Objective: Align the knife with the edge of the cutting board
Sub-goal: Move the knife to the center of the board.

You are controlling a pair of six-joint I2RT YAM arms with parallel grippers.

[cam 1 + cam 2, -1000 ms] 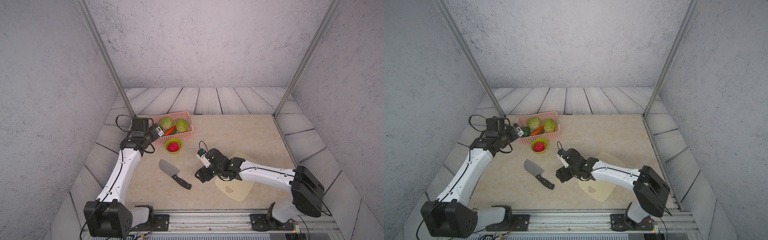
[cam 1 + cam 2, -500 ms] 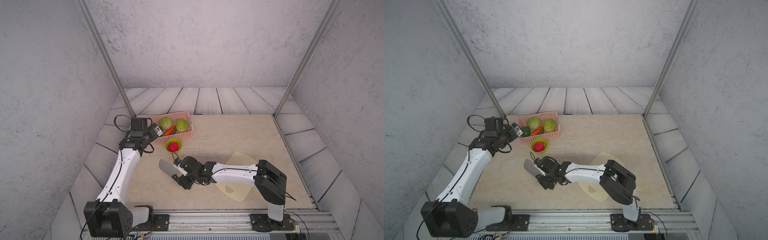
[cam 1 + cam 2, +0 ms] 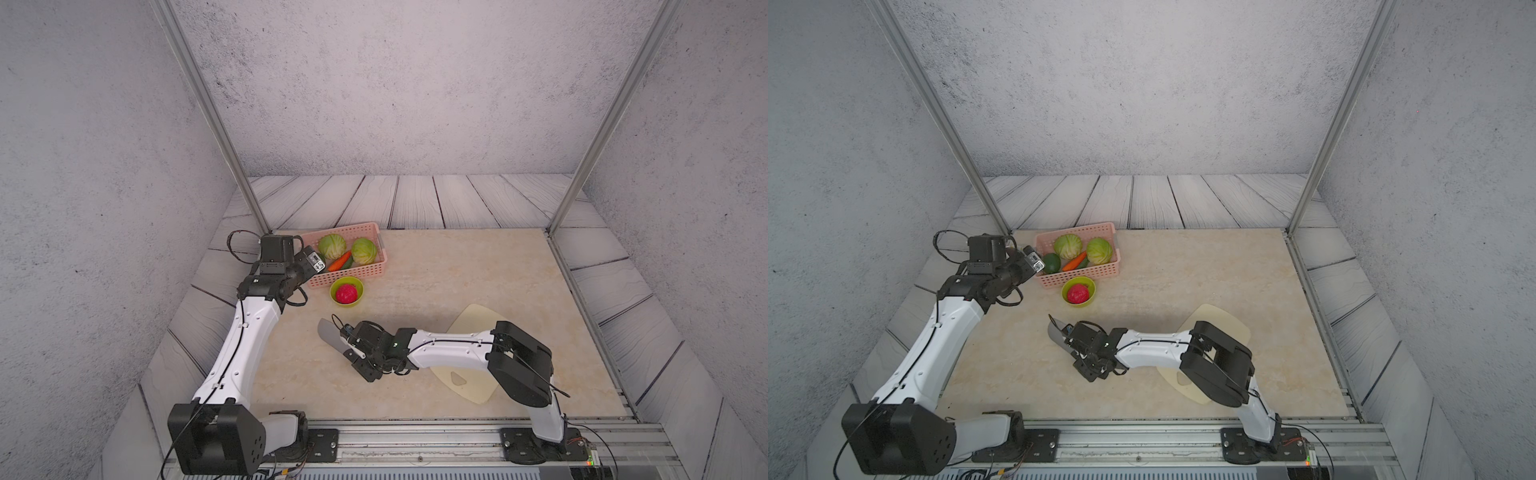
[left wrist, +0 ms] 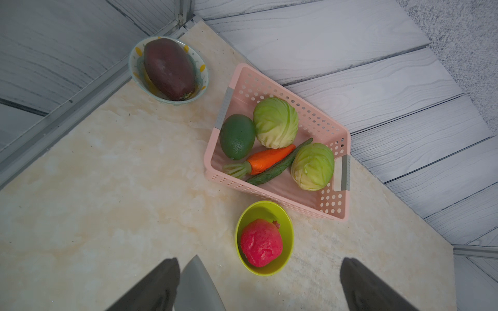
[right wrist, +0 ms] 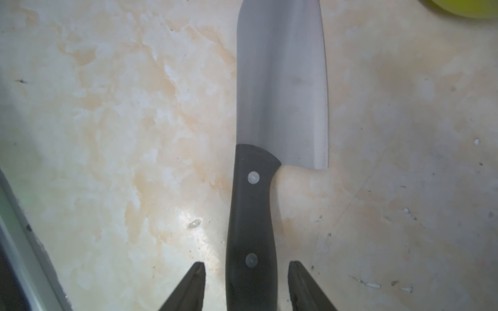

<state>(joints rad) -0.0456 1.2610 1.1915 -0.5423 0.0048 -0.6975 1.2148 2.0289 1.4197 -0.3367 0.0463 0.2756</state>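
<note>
The knife lies flat on the marble table left of centre, its grey blade (image 3: 330, 336) (image 3: 1055, 334) pointing to the far left. My right gripper (image 3: 365, 365) (image 3: 1090, 368) is down over its black riveted handle (image 5: 252, 215). In the right wrist view the right gripper (image 5: 246, 265) straddles the handle, with a narrow gap on each side. The cream cutting board (image 3: 473, 318) (image 3: 1219, 316) lies at an angle under my right arm, partly hidden by it. My left gripper (image 4: 260, 259) hangs wide open and empty near the basket.
A pink basket (image 3: 376, 266) of cabbages, carrot, cucumber and avocado stands at the back left. A green bowl (image 3: 332, 291) holding a red fruit sits in front of it. A patterned bowl (image 4: 134, 62) with a brown-purple vegetable stands in the corner. A metal rail (image 3: 415, 428) runs along the front.
My right arm swung left from the board's edge to the knife and lowered over its handle, its jaws narrowing. The left arm has stayed put.
</note>
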